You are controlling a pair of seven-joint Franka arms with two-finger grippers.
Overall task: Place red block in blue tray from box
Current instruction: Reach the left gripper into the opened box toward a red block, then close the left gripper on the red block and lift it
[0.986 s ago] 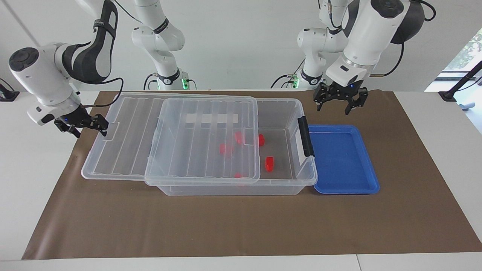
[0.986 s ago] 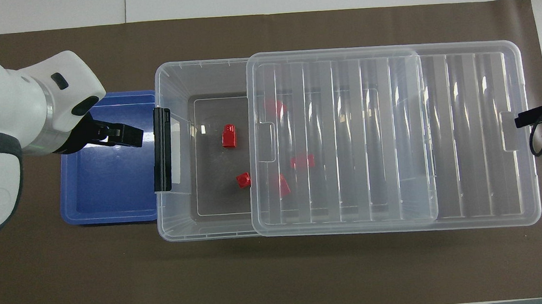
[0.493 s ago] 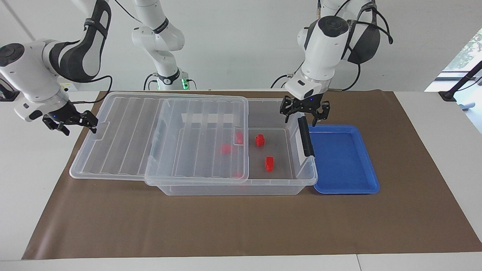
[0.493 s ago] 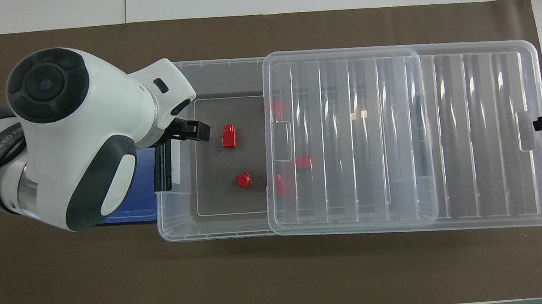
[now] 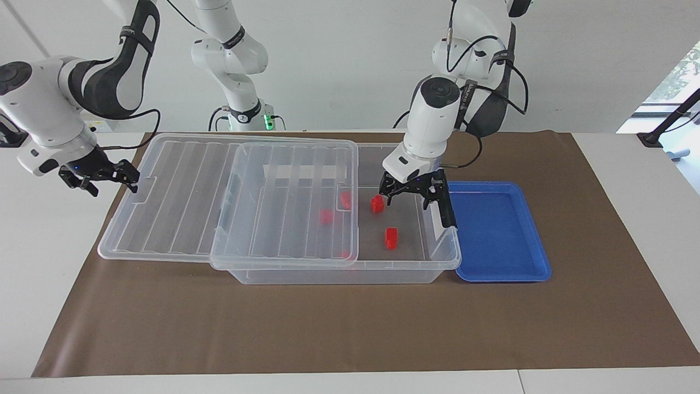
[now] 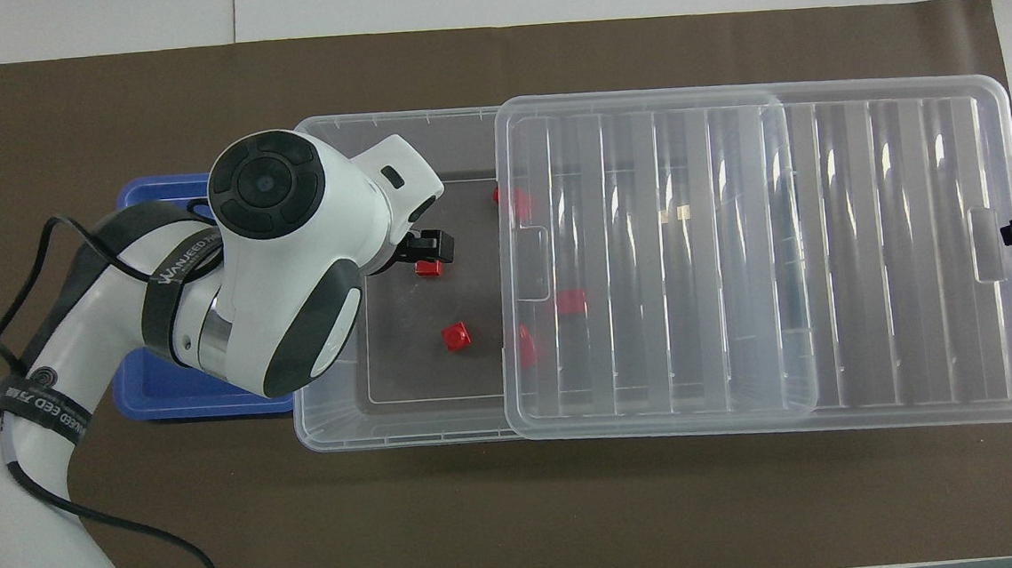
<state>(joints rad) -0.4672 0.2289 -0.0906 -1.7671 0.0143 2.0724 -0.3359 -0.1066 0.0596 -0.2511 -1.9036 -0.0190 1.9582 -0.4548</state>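
Left end effector (image 5: 407, 192): you are seeing it hanging released inside the box (image 5: 437, 257), over a red block (image 5: 377, 204). Blue tray (image 5: 500, 273): sitting beside the box's latch end. Right end effector (image 5: 98, 176): released, hanging at the lid's (image 5: 180, 197) outer end.

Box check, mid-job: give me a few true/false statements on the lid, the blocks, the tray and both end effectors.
1. The lid fully covers the box. False: it is slid toward the right arm's end, leaving the latch end open.
2. The left end effector is open inside the box's open end, beside a red block. True.
3. A red block lies in the blue tray. False: the tray holds nothing.
4. The right end effector is open at the lid's outer end. True.
5. Another block lies uncovered in the box. True.
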